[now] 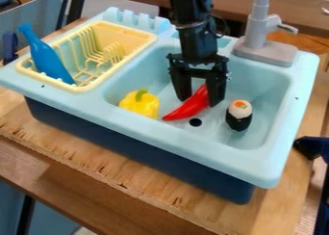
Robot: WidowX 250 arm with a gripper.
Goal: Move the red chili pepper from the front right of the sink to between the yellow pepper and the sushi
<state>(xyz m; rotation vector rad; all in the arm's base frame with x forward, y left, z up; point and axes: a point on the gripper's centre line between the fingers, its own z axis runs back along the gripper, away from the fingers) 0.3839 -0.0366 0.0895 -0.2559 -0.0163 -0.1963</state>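
Pincer [200, 100] hangs low in the sink basin [263, 94], its fingers apart and straddling the thick end of the red pepper [188, 107], which lies beside the drain hole [195, 122]. That looks like the lining-up stage of a grasp, with no grip evident. Closing here would call for both fingers to meet the pepper's sides evenly, since its slick, tapered body could roll or pivot. Nearby, the yellow pepper [140, 104] and sushi-like toy [239, 116] flank it, well clear of the fingers.
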